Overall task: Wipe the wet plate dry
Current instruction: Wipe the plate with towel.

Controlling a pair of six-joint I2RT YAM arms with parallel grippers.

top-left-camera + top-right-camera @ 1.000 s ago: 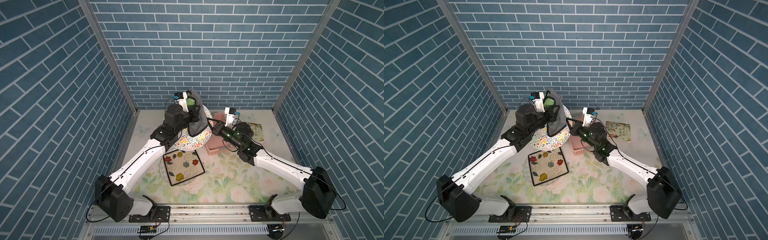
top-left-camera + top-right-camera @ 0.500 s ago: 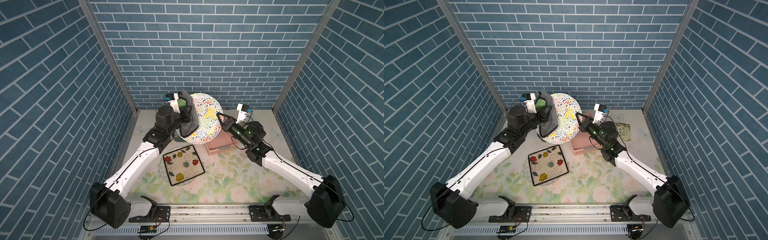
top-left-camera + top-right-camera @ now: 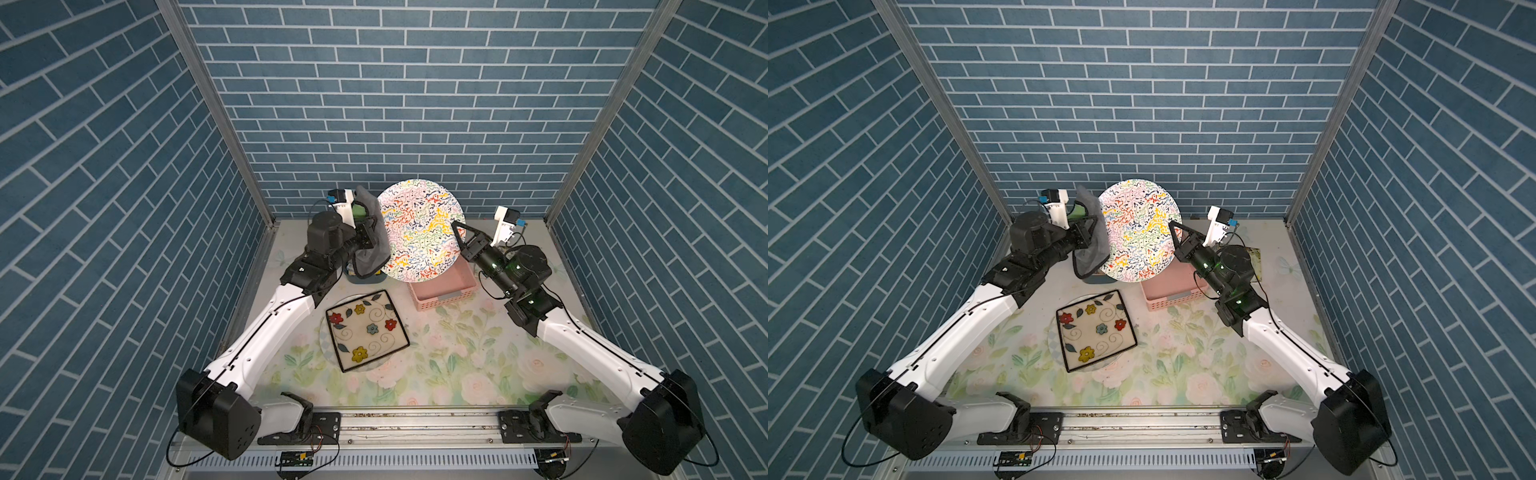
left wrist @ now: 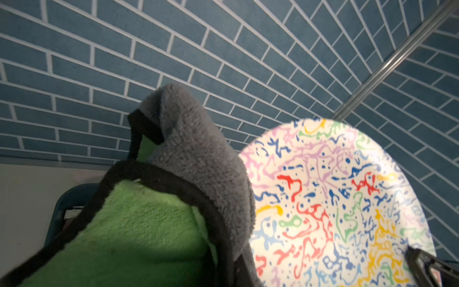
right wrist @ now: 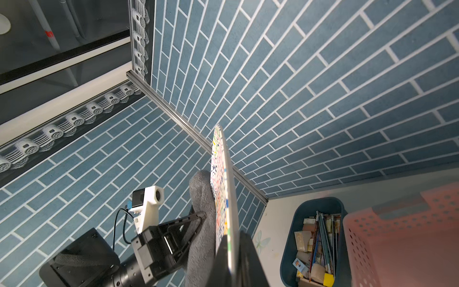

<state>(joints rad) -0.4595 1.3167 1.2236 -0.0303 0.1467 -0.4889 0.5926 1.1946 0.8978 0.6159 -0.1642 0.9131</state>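
Right gripper [image 3: 456, 227] is clamping the upright plate [image 3: 419, 230] by its rim; stiff, wet, likely slippery and breakable; left gripper [image 3: 368, 235] is pinching the soft cloth [image 3: 374, 249] against its face.

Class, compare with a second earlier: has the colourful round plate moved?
Yes. The round plate has shifted to the right and a little up, and its top edge still overlaps the back wall bricks.

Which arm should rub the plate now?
Left. The left gripper is shut on the cloth, which hangs right beside the plate's patterned face and seems to touch it. The right gripper is busy: it is shut on the plate's rim, holding it upright.
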